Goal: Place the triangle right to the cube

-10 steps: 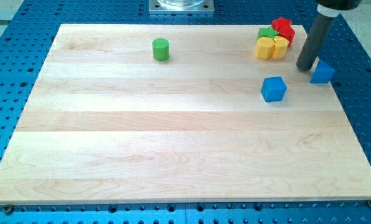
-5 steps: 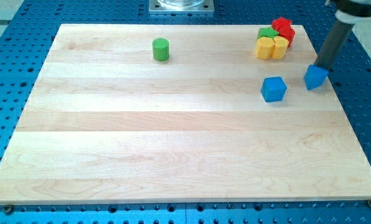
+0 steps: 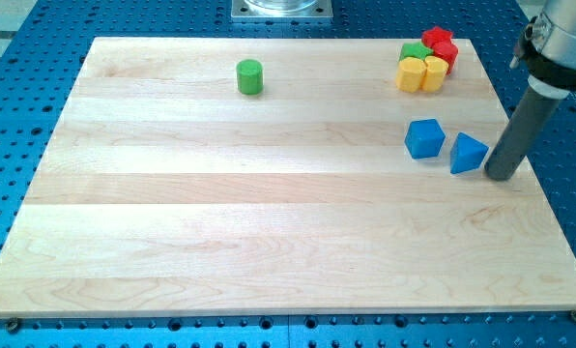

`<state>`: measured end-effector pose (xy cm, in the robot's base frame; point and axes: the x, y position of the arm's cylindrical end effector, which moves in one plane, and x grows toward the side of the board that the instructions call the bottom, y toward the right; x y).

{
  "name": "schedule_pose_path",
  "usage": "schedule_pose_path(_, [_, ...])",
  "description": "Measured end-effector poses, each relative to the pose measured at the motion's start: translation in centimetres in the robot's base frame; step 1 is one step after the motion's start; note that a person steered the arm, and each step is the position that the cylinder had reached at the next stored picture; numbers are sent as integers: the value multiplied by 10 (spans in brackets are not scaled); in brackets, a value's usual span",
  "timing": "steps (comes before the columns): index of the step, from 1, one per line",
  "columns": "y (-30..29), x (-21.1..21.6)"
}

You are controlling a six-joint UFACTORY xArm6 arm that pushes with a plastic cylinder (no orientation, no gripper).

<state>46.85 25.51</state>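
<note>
A blue cube (image 3: 424, 138) sits on the wooden board at the view's right. A blue triangle (image 3: 468, 154) lies just to the cube's right, a small gap between them. My tip (image 3: 502, 177) rests on the board right next to the triangle, on its right side and slightly below it. The dark rod rises from there toward the view's upper right.
A green cylinder (image 3: 249, 76) stands near the view's top, left of centre. A cluster of yellow (image 3: 420, 73), green (image 3: 413, 50) and red (image 3: 442, 45) blocks sits at the board's (image 3: 269, 213) top right corner. The blue perforated table surrounds the board.
The rod went from the triangle's left, around its top, to its right side. The triangle slid left and down, ending beside the cube. The cube has not moved.
</note>
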Motion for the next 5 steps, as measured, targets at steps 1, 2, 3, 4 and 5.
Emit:
schedule_pose_path(1, [-23,3])
schedule_pose_path(2, [-30,-16])
schedule_pose_path(3, [-29,-18])
schedule_pose_path(4, [-26,-17])
schedule_pose_path(5, [-27,-32])
